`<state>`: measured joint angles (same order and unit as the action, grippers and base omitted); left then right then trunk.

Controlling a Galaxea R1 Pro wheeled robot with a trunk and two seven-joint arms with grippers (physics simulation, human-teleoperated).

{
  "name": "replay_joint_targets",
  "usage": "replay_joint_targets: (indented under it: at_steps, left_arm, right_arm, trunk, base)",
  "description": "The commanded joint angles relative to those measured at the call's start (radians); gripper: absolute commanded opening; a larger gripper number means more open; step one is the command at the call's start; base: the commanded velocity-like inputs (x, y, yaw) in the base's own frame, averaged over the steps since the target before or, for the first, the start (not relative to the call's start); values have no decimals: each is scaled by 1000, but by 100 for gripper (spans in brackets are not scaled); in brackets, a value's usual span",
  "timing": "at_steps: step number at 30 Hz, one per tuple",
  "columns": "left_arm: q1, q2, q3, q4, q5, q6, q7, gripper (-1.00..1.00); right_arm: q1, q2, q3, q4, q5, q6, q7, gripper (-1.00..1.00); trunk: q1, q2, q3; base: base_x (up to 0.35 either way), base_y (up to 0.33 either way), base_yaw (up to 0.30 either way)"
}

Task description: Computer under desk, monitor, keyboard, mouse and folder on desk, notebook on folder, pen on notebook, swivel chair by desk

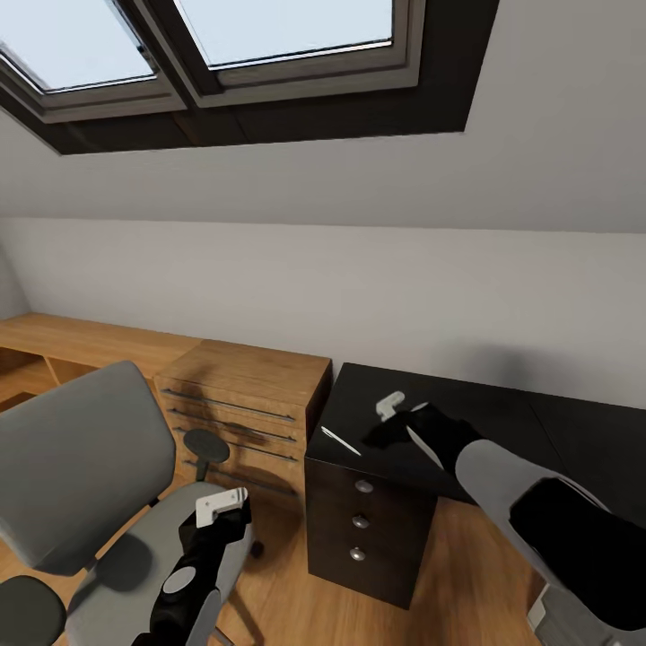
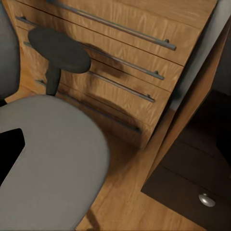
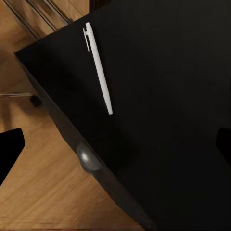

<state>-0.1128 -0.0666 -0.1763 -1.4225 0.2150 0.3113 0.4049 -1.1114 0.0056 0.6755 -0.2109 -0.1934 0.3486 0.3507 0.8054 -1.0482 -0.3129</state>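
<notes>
Right arm [image 1: 538, 502] is closest, reaching over the desk [image 1: 502, 422]; right gripper [image 1: 392, 414] hangs above the desk's corner, near the pen [image 1: 341, 440], looks empty, can't tell how wide it's open; left gripper [image 1: 222, 509] is over the chair [image 1: 81, 467] beside the desk, nothing held, spread unclear too; guessing it's pen-pickup time, next move is dropping onto the pen; no readable writing anywhere.

One pen [image 1: 341, 440] lying on one desk [image 1: 502, 422]; one swivel chair [image 1: 85, 467] standing; one wooden cabinet [image 1: 242, 395] showing four rail handles; three drawer knobs [image 1: 360, 519] showing; two skylight panes [image 1: 296, 27] showing.
</notes>
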Motion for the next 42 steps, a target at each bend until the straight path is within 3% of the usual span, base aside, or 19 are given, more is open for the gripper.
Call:
replay_joint_targets:
  at_steps: [1,8,12,22,39,42]
  left_arm:
    - [-1,0,-2,-1,9,3,8,100]
    - [-1,-1,-3,34,8,1,10,100]
    - [-1,-1,-4,45,8,-1,9,100]
    - [-1,1,0,40,7,-1,9,100]
    - [-1,-3,-1,-20,11,3,9,100]
    - [-1,-4,-1,-21,12,3,9,100]
  right_arm:
    - [0,-4,7,-1,-6,5,4,100]
    - [21,-14,9,1,12,-16,20,100]
    - [52,-10,22,-1,42,-69,24,100]
    - [84,34,30,-3,84,-96,38,100]
    - [87,46,27,-6,81,-95,33,100]
    - [87,46,25,-8,82,-96,34,100]
  trunk:
    - [0,-1,-1]
    - [0,-1,-1]
    - [0,-1,-1]
    - [0,-1,-1]
    - [0,-1,-8]
    - [12,-22,-18]
  base:
    - [0,0,0]
    - [173,0,0]
    - [124,0,0]
    - [175,0,0]
    - [7,0,83]
    - [0,0,67]
